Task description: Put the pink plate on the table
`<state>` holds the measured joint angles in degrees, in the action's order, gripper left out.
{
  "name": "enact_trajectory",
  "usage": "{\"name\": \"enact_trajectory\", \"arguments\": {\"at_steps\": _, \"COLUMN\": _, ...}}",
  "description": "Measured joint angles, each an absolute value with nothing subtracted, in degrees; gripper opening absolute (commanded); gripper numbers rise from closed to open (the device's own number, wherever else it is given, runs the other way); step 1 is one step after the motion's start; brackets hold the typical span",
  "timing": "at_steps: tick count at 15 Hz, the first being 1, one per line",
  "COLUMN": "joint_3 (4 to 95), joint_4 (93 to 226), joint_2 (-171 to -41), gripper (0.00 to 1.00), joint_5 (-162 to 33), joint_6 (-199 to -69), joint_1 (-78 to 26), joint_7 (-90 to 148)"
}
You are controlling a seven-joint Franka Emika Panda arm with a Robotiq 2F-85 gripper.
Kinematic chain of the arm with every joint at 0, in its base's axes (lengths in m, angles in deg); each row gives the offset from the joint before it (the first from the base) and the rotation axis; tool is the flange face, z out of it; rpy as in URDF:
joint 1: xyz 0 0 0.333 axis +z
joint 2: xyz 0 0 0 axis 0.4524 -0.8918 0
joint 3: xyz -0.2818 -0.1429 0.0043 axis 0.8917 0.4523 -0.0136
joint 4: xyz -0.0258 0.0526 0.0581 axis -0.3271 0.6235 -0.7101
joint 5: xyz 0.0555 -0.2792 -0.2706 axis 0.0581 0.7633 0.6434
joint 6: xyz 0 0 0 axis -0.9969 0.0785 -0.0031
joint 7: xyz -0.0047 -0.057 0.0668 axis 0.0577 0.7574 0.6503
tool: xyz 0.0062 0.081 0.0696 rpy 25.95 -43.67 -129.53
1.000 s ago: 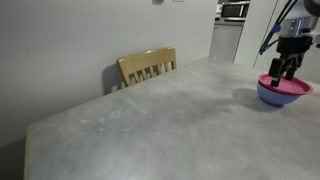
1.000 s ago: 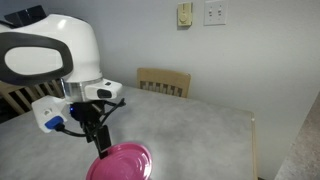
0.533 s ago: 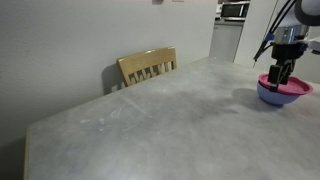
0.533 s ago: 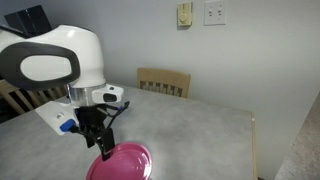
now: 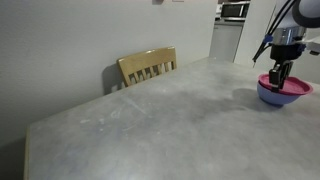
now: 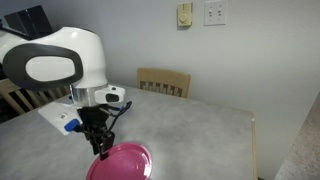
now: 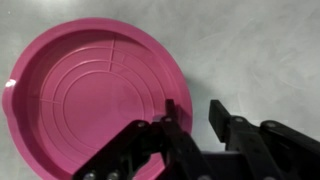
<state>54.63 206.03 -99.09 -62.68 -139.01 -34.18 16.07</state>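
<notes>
Pink plate (image 5: 298, 86) is seen resting on a lavender bowl (image 5: 281, 98) near one end of the grey counter (image 5: 150, 120), not on the counter surface itself. Claw (image 7: 195, 108) is lowered at the plate's rim. In the wrist view it is closing: one finger is placed over the plate's inside and one outside, with the rim between them and a gap showing. A wooden chair (image 5: 147, 66) is noted against the counter's edge.

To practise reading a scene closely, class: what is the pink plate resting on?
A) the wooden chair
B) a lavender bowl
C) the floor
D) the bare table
B: in an exterior view the pink plate sits on top of the lavender bowl, which itself stands on the table.
</notes>
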Motion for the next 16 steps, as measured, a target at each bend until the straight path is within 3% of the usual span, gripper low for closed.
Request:
{"name": "enact_trajectory", "arguments": {"at_steps": 2, "joint_3": 54.63, "joint_4": 205.92, "joint_2": -99.09, "gripper": 0.0, "joint_5": -62.64, "joint_6": -139.01, "joint_1": -34.19, "joint_7": 15.98}}
{"name": "enact_trajectory", "arguments": {"at_steps": 16, "joint_3": 54.57, "joint_4": 205.5, "joint_2": -97.85, "gripper": 0.03, "joint_5": -55.14, "joint_6": -138.88, "joint_1": -33.52, "joint_7": 16.38}}
